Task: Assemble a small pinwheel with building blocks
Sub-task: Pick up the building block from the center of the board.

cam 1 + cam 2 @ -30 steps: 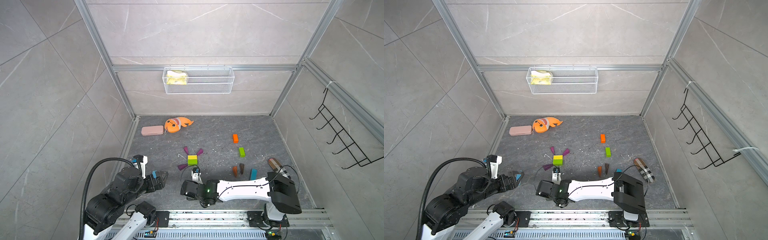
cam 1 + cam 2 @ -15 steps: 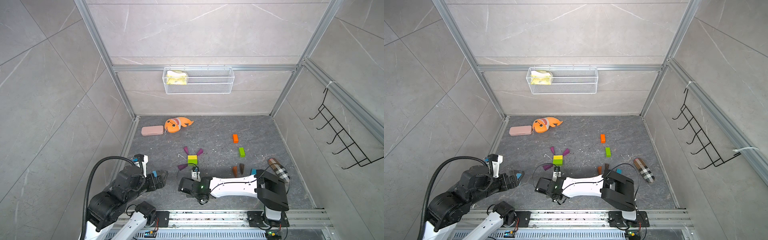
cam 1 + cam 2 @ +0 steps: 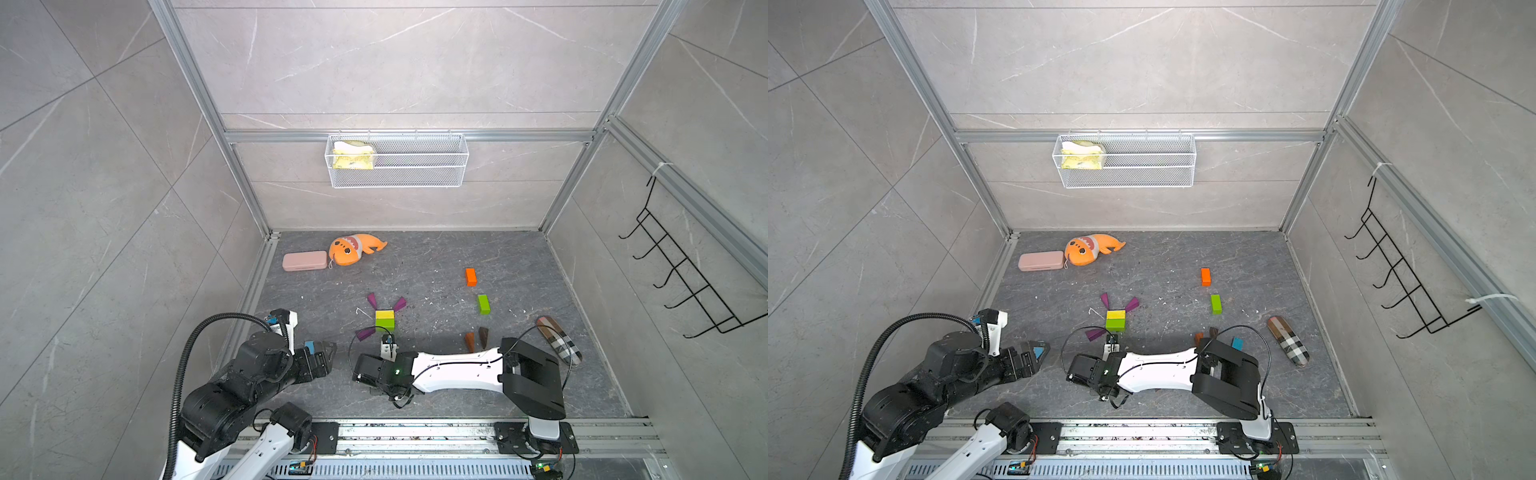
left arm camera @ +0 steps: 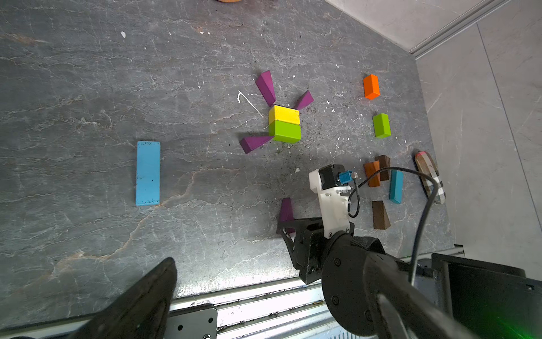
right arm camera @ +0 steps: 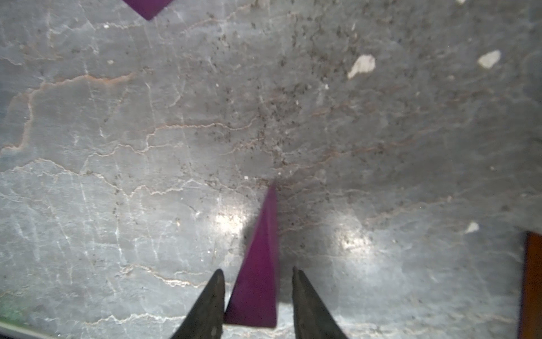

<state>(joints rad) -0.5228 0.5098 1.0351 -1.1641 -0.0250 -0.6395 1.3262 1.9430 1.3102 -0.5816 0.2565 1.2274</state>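
Right end effector (image 5: 256,270) astride purple wedge (image 5: 259,293), perhaps touching

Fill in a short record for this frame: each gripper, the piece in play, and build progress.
right gripper: astride a loose purple wedge, gap on one side, not yet clamped
left gripper: wide open, empty
hub: yellow brick against green brick
blades placed: three purple wedges at the hub's corners

Both top views are bright and evenly lit, lines bowing at the edges, with a soft shadow at lower centre. My right wrist view is blurred; two glare patches on the floor (image 5: 176,132) flank the purple wedge (image 5: 258,278).
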